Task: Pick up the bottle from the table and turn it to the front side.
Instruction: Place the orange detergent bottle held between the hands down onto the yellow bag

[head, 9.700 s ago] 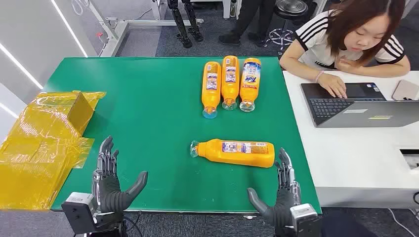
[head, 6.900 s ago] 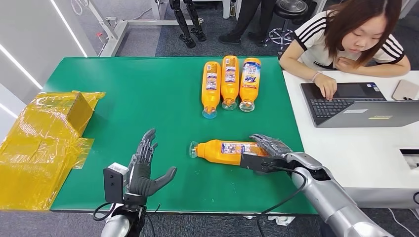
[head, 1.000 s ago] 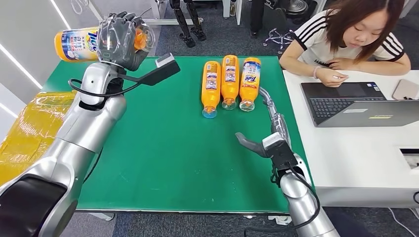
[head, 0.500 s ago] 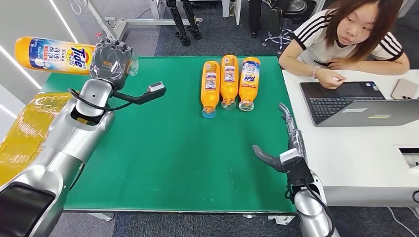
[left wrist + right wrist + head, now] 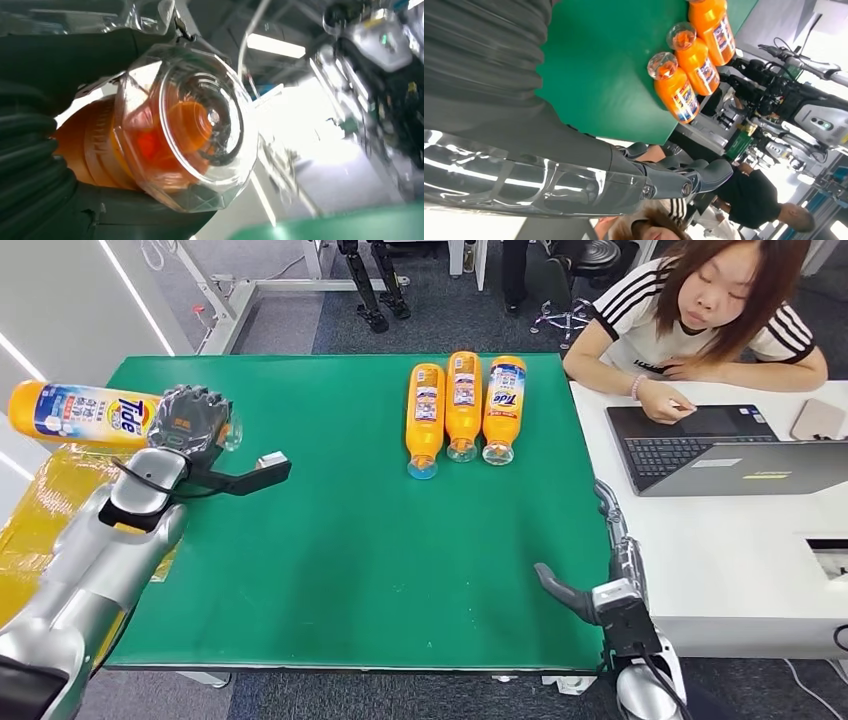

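From the head view, the left hand (image 5: 190, 420) sits at about ten o'clock over the far-left corner of the green table (image 5: 330, 540), its fingers wrapped around the neck end of the orange bottle (image 5: 80, 413), which it holds lifted off the table, lying roughly level with its base pointing out past the table's left edge and its blue-and-white label facing the camera. Below it at nine o'clock lies crumpled yellow plastic wrap (image 5: 35, 530). At twelve o'clock three more orange bottles (image 5: 463, 405) lie side by side near the far edge, caps toward the robot. The right hand (image 5: 600, 580) stands at about five o'clock by the table's near right edge, holding nothing, thumb stuck out to the side and fingers stretched away from it. At two o'clock a person (image 5: 700, 310) leans over a laptop (image 5: 720, 450) on a white desk (image 5: 740, 570) that adjoins the table. In the left wrist view, the clear cap of the bottle (image 5: 185, 130) faces the camera, orange showing through it, with the dark fingers (image 5: 65, 55) clamped around the neck behind it. In the right wrist view, the right hand's fingers (image 5: 674, 180) extend straight with nothing between them, and the three bottles (image 5: 689, 60) lie beyond on the table (image 5: 594, 75).
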### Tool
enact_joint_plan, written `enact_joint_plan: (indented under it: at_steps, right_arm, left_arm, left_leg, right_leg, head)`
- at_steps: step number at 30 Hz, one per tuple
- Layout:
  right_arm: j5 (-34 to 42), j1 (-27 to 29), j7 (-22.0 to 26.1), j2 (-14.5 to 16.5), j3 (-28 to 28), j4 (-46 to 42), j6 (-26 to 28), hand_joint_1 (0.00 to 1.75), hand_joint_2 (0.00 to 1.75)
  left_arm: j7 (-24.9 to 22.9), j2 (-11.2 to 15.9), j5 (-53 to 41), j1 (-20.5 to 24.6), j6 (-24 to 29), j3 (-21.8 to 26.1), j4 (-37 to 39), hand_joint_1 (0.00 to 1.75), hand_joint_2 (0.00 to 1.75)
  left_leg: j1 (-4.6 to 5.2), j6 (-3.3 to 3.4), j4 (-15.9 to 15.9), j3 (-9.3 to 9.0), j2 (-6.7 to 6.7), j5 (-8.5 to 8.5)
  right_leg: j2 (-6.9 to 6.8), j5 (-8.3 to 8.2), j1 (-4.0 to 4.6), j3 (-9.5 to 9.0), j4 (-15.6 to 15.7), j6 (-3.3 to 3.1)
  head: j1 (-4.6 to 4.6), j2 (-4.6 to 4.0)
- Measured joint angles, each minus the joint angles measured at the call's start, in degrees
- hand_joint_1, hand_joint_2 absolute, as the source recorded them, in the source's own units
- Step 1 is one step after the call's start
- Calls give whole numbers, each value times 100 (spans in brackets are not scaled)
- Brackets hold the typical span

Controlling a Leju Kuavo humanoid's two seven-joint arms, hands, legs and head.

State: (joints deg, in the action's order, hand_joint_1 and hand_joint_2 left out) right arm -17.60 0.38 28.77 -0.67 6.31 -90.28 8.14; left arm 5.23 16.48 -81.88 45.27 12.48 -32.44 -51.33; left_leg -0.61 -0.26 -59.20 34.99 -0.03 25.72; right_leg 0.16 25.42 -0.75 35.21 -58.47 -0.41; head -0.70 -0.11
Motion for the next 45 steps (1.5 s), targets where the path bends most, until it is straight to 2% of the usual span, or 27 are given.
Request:
enact_joint_plan:
  at_steps: [6,13,21,35,37,38,39,41,42,45]
  right_arm:
    - [-64,203,-13,50,-174,-265,-5,0,175]
    - [-94,390,-77,89,-314,-509,-19,0,175]
    - [-95,481,-98,111,-346,-630,-107,0,175]
    - [-155,519,-139,143,-320,-781,-222,0,175]
    - [-155,491,-136,143,-300,-770,-222,0,175]
    - [-154,473,-136,143,-290,-762,-226,0,175]
    - [-153,452,-136,143,-280,-753,-237,0,175]
    - [-151,408,-139,144,-250,-731,-275,0,175]
    - [-152,388,-144,144,-233,-722,-295,0,175]
    - [-158,328,-171,145,-178,-687,-319,0,175]
  left_arm:
    - [84,178,209,-628,33,40,-72,175,175]
    - [142,202,379,-985,-22,40,-44,175,175]
    - [316,136,591,-1124,64,42,295,175,175]
    - [380,-213,884,-1128,489,270,1555,175,175]
    - [382,-233,917,-1115,520,327,1682,164,175]
    - [377,-241,934,-1108,529,358,1732,136,175]
    - [370,-247,957,-1101,537,393,1778,93,175]
    - [358,-258,1011,-1084,545,482,1869,16,175]
    - [356,-265,1037,-1076,547,528,1914,0,175]
    - [405,-289,1127,-1047,604,661,2016,0,175]
  left_leg:
    - [0,-1,0,2,-3,1]
    - [0,-1,0,3,-3,1]
    - [0,-1,0,2,-3,1]
    - [0,-2,0,3,-2,3]
    - [0,-2,0,2,-3,2]
    - [0,-2,0,2,-3,2]
    - [-1,-2,1,2,-3,2]
    - [-1,-3,2,-1,-1,2]
    - [-1,-3,2,-2,-1,2]
    - [-1,-4,3,-4,-1,1]
  right_leg:
    - [-4,2,0,1,1,1]
    - [-4,2,0,1,3,2]
    - [-3,2,0,1,3,1]
    - [-2,2,0,2,3,1]
    - [-4,2,0,1,2,1]
    - [-4,2,0,0,2,1]
    - [-4,2,0,0,2,1]
    - [-2,1,0,0,1,0]
    - [-1,1,0,0,1,0]
    - [-2,1,0,-2,-1,-1]
  head:
    - [1,0]
    - [0,0]
    - [1,0]
    - [0,0]
    - [1,0]
    - [2,0]
    - [2,0]
    - [1,0]
    - [0,0]
    - [1,0]
